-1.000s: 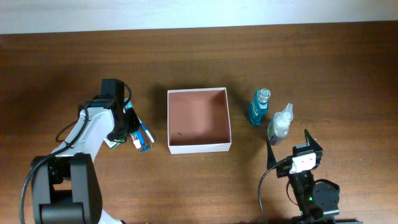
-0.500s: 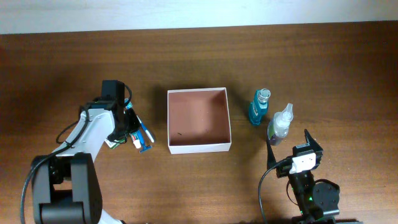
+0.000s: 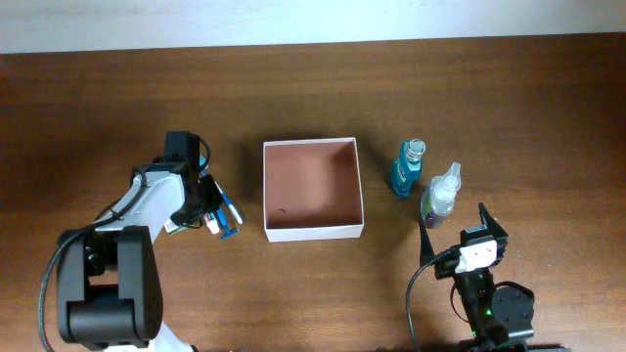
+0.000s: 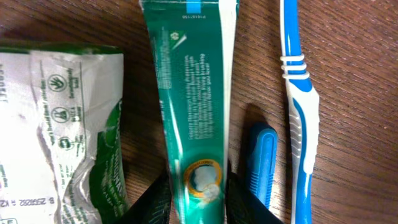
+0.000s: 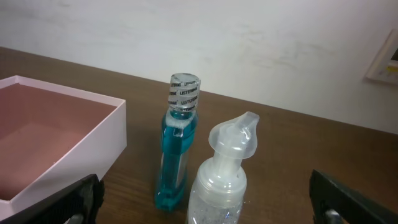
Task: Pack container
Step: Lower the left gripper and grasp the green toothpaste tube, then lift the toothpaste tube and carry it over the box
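Left wrist view shows a crumpled green packet (image 4: 56,137), then a green toothpaste tube (image 4: 196,93) with its near end between the still-open jaws of the left gripper (image 4: 198,202). Next comes a blue razor, then a blue toothbrush (image 4: 298,93), and all four lie on the wooden surface (image 3: 509,98). Overhead, the container (image 3: 313,232) sits mid-surface with its open top up, apart from that cluster. Right of it stand a blue bottle (image 3: 406,171) and a clear pump bottle (image 3: 440,196). The right gripper (image 3: 458,233) is near them, its jaws spread wide.
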You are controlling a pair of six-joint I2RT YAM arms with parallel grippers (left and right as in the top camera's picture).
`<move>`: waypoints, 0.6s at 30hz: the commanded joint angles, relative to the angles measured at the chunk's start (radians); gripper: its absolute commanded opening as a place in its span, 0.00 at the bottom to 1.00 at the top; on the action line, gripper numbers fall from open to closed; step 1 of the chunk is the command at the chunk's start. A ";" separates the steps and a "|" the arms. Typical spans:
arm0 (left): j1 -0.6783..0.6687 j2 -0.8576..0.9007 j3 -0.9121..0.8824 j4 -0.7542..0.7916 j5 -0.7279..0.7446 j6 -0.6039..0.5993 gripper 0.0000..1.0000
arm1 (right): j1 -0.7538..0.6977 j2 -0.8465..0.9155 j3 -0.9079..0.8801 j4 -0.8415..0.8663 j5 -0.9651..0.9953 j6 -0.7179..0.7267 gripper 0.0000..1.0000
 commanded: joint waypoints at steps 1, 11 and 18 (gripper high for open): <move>0.002 0.035 -0.016 0.002 -0.004 -0.009 0.28 | 0.008 -0.006 -0.005 -0.006 0.009 -0.003 0.98; 0.002 0.034 0.011 -0.020 -0.005 0.018 0.05 | 0.008 -0.006 -0.005 -0.006 0.009 -0.003 0.98; 0.002 0.029 0.176 -0.200 -0.008 0.085 0.01 | 0.008 -0.006 -0.005 -0.006 0.009 -0.003 0.98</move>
